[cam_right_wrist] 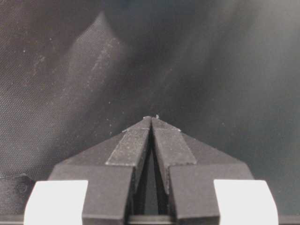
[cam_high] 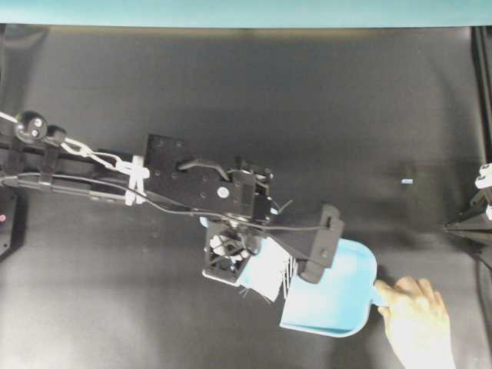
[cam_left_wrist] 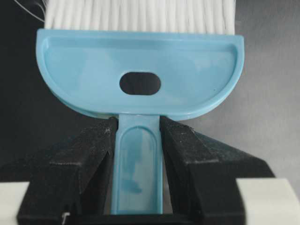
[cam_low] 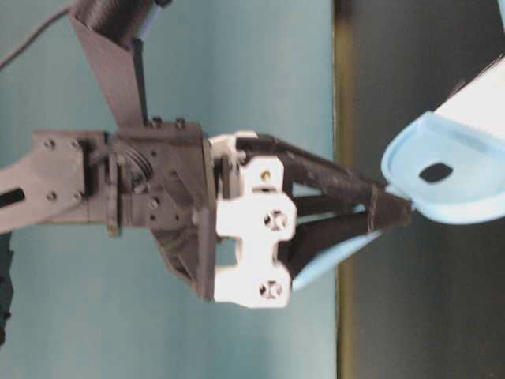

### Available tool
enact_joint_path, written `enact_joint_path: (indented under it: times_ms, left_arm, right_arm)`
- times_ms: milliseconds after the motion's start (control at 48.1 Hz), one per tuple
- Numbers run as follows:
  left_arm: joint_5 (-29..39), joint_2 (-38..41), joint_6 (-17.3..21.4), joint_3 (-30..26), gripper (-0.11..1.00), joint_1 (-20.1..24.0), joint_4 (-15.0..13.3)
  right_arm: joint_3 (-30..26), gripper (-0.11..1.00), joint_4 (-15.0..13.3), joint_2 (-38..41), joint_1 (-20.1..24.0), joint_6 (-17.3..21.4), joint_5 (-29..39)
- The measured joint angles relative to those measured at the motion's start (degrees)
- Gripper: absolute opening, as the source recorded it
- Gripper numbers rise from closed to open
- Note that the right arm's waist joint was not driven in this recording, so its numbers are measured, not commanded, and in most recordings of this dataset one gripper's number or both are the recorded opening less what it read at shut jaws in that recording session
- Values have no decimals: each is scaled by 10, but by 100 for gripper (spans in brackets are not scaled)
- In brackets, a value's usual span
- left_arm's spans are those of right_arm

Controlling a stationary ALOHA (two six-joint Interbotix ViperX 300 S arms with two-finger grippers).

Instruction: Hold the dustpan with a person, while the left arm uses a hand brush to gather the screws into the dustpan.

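The light blue dustpan lies on the black table at the lower right, its open mouth facing left. The person's hand grips its short handle from the right. The left arm reaches in from the left. My left gripper is shut on the hand brush's thin handle. The brush body, with its oval hole, points away from me, white bristles beyond it. From overhead the bristles are at the dustpan's mouth. My right gripper is shut and empty over bare table. Screws show on my left gripper.
The right arm's black gripper sits at the right edge. A small light blue speck lies on the table right of centre. A teal wall borders the far edge. In the table-level view the left gripper holds the brush.
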Motion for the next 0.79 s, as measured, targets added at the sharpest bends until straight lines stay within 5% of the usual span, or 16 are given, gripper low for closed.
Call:
enact_joint_path:
  times_ms: [790]
  left_arm:
    - [30, 111, -2, -238, 31, -14, 1]
  right_arm:
    - [0, 0, 0, -2, 0, 0, 3]
